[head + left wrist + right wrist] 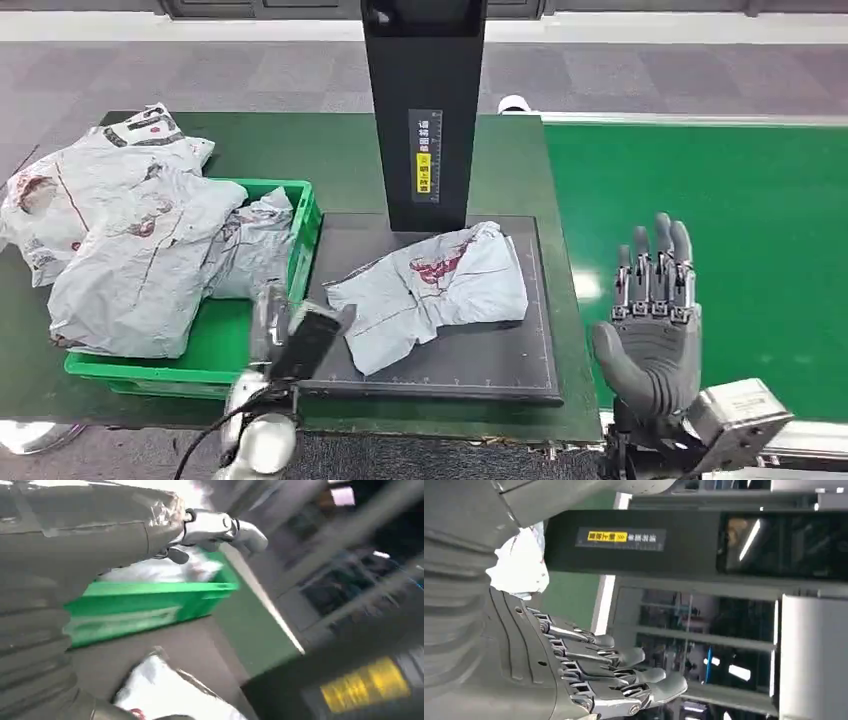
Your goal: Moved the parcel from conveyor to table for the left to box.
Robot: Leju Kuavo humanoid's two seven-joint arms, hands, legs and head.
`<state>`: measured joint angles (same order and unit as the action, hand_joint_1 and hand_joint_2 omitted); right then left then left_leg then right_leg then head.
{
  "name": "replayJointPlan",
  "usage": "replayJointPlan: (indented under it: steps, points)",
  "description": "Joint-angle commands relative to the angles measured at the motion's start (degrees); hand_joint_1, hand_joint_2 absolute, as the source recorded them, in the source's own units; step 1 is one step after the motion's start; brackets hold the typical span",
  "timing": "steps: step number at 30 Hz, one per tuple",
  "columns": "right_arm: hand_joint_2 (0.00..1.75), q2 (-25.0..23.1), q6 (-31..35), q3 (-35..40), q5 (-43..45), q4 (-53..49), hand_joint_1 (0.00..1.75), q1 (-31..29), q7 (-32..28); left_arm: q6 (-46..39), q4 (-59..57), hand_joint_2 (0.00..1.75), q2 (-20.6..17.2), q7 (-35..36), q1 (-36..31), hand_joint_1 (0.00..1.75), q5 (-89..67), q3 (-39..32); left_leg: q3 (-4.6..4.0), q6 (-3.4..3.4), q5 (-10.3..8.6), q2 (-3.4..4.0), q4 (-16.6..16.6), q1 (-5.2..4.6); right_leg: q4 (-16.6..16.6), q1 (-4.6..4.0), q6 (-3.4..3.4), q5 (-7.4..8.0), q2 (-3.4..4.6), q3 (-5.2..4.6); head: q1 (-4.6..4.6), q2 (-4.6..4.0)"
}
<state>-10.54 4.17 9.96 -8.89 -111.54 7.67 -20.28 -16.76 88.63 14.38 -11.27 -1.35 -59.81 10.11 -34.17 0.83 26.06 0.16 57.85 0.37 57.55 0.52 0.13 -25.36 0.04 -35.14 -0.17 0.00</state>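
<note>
A crumpled grey parcel with red marks lies on the black scale pad in front of the black post; a corner of the same parcel shows in the left wrist view. My left hand hovers, blurred, at the pad's near-left corner, just left of the parcel, holding nothing; the wrist view shows its fingers stretched out. My right hand stands upright to the right of the pad, fingers straight and apart, empty.
A green crate with grey parcels heaped over it sits left of the pad. The black scanner post rises behind the pad. The green conveyor belt runs along the right.
</note>
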Motion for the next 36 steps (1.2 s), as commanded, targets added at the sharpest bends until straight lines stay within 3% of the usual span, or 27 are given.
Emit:
replayJointPlan:
  steps: [1,3,7,14,17,30,32,36]
  points:
    - [1.75,-2.6,-1.6,-7.5,1.5,1.6,0.00,0.7,-0.3,0.7,-10.6,1.75,-1.2,4.0,-9.3,0.00,-9.9,14.1,0.13,-0.05,-0.08,-0.28,-0.1,-0.03,-0.1,0.05,0.03,0.00,-0.32,0.25,0.00,0.00]
    - [1.75,-2.6,-2.7,-8.0,3.0,3.0,0.00,0.2,0.4,4.4,-13.7,1.75,-2.2,2.9,-12.4,0.00,-14.0,18.8,0.18,-0.04,-0.04,-0.06,-0.1,-0.03,-0.1,0.10,0.01,0.03,-0.09,0.20,0.00,0.00]
    - [1.75,-3.1,-4.5,-9.8,4.5,6.9,0.00,-1.8,0.0,10.3,-27.4,1.75,0.9,2.9,-22.5,0.00,-15.4,27.5,0.24,-0.09,-0.17,-0.55,-0.1,-0.06,-0.2,0.05,0.07,0.02,-0.58,0.43,-0.02,0.00]
    - [1.75,-5.2,-5.9,-12.4,4.5,5.7,0.00,-2.8,2.1,21.5,-47.3,1.75,5.5,1.3,-32.2,0.00,-6.1,32.8,0.32,-0.15,-0.15,-0.40,-0.1,-0.13,-0.2,0.14,0.13,0.05,-0.45,0.53,0.00,0.00]
    - [1.75,-4.1,-5.3,-11.4,4.9,8.2,0.00,-3.4,1.7,22.9,-55.6,1.75,5.6,2.3,-36.4,0.00,-1.2,35.6,0.29,-0.14,-0.10,-0.23,-0.1,-0.17,-0.1,0.20,0.15,0.07,-0.27,0.42,0.00,0.00]
    - [1.75,-2.3,-3.1,-8.5,6.3,11.7,0.00,-4.4,0.6,24.9,-67.6,1.75,5.5,7.3,-44.4,0.00,3.3,36.3,0.30,-0.13,-0.06,0.06,0.0,-0.13,-0.1,0.13,0.14,0.12,0.03,0.36,0.00,0.00]
    - [1.75,-2.0,-3.0,-7.9,6.5,12.5,0.00,-4.7,0.3,23.5,-69.5,1.75,4.2,11.3,-46.7,0.00,2.4,35.7,0.33,-0.16,-0.09,0.01,-0.1,-0.12,-0.2,0.12,0.15,0.12,-0.01,0.43,0.00,0.00]
    - [1.75,-1.9,-2.9,-7.7,6.6,12.8,0.00,-4.8,0.1,23.0,-70.1,1.75,3.3,11.3,-48.0,0.00,2.4,35.2,0.24,-0.14,-0.07,0.18,0.0,-0.13,-0.1,0.13,0.14,0.15,0.15,0.30,0.00,0.00]
